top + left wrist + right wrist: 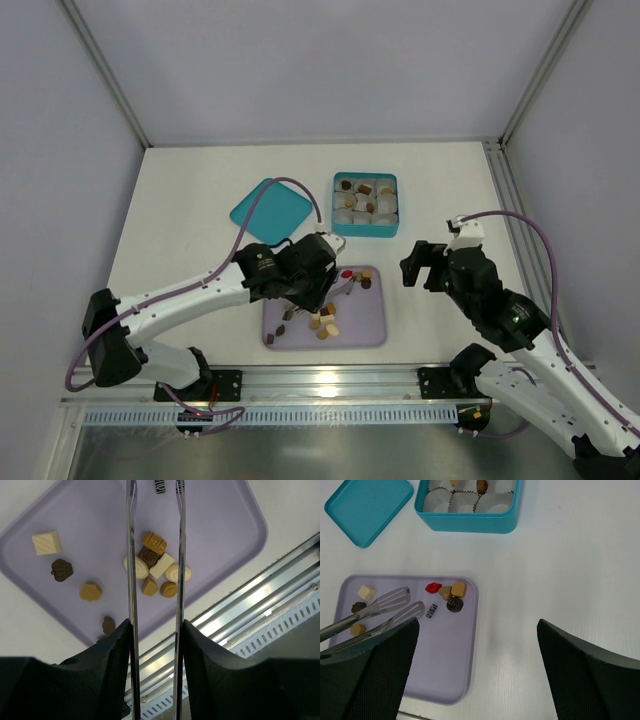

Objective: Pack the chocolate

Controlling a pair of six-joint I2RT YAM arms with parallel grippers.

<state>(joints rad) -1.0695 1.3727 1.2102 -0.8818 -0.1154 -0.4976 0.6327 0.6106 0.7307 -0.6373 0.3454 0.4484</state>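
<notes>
Loose chocolate pieces lie on a lavender tray (372,330): a cluster (155,565) of tan, cream and dark ones, a cream cube (47,542), a dark crown shape (62,570) and a red piece (433,587). My left gripper (156,630) is shut on metal tongs (131,555). The tong blades stand apart above the tray, their tips by a striped piece (431,611) with nothing between them. A teal box (365,232) behind the tray holds white paper cups, some with chocolate inside. Right of the tray, my right gripper (477,670) hangs open and empty over bare table.
The teal lid (271,210) lies flat left of the box. A metal rail (260,595) runs along the table's near edge just beyond the tray. White walls and frame posts close in the table on three sides.
</notes>
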